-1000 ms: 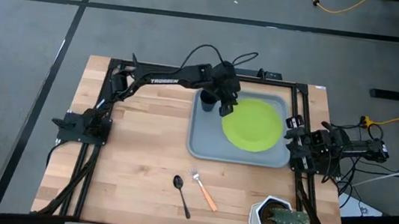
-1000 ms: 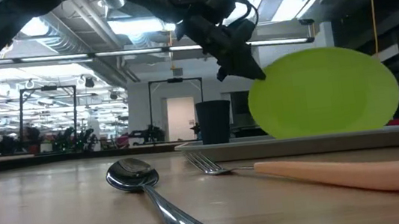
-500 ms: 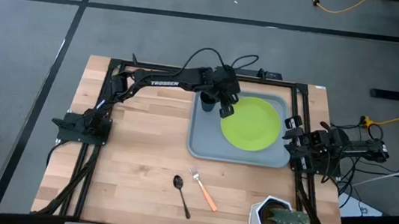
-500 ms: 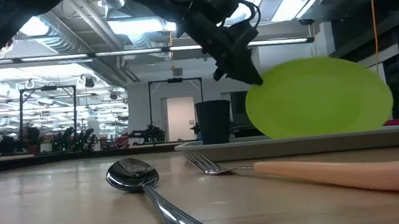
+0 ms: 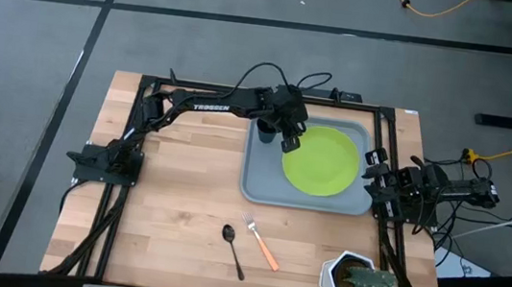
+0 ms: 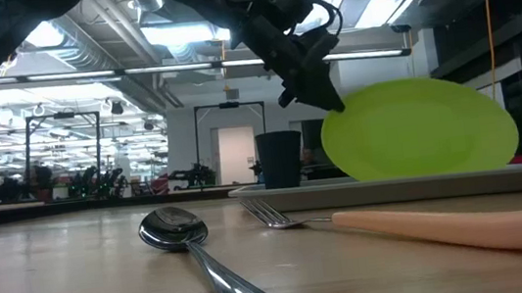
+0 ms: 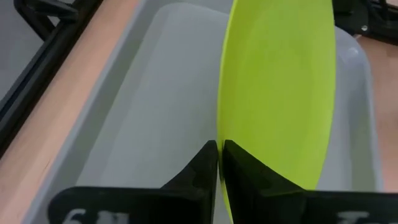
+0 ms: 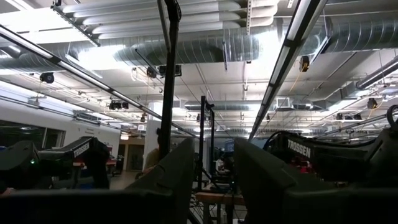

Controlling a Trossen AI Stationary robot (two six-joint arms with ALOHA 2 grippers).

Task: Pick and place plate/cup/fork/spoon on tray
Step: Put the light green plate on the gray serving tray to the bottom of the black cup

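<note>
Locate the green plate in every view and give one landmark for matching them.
High view: the plate lies right of centre, over the tray.
Low view: plate right of centre, tilted up on the tray.
Left wrist view: plate fills the centre, rim between the left end effector fingers.
Right wrist view: not in it.
Shared landmark: the tray.

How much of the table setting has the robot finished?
The cup already stands on the tray. The left gripper holds the plate by its rim, tilted over the tray. The spoon and fork lie on the table. The right gripper waits, open.
</note>
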